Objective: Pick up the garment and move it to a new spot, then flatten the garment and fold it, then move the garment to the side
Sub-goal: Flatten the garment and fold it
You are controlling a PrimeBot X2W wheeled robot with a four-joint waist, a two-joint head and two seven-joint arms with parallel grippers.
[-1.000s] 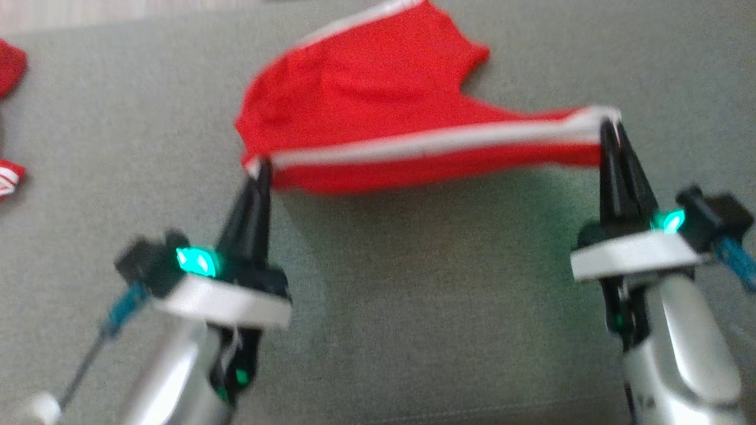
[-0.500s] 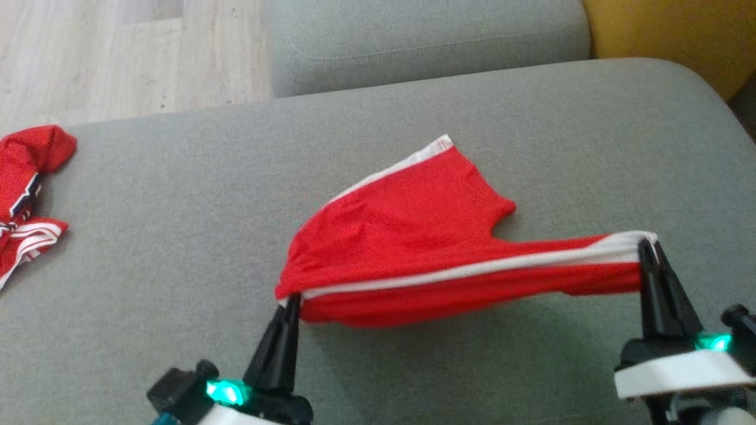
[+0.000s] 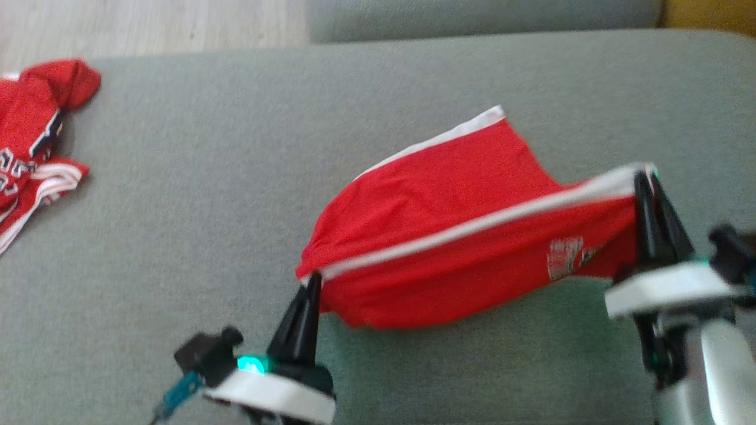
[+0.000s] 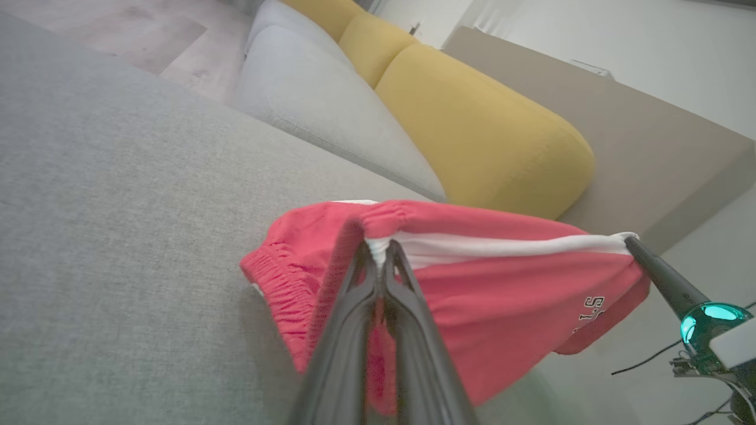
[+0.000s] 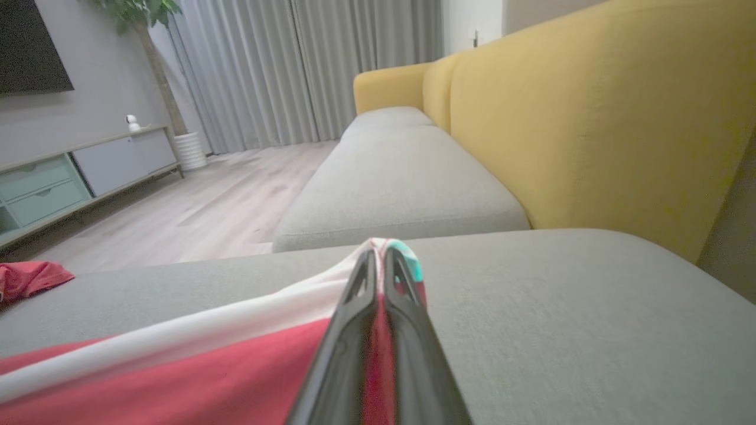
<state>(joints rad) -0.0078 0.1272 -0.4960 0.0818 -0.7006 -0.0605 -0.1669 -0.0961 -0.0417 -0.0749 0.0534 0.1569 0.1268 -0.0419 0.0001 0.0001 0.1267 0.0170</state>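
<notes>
Red garment (image 3: pixel 449 236), one, hung between my left hand (image 3: pixel 315 278) and right hand (image 3: pixel 644 175), both clamped on it; one other red cloth (image 3: pixel 35 136) lay apart.

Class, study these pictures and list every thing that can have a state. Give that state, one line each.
Red shorts: unfolded, stretched between both end effectors, near edge lifted off the seat.
Left end effector: shut on the waistband end of the shorts.
Right end effector: shut on the hem end of the shorts.
Other red garment: crumpled, lying untouched on the grey cushion.
</notes>
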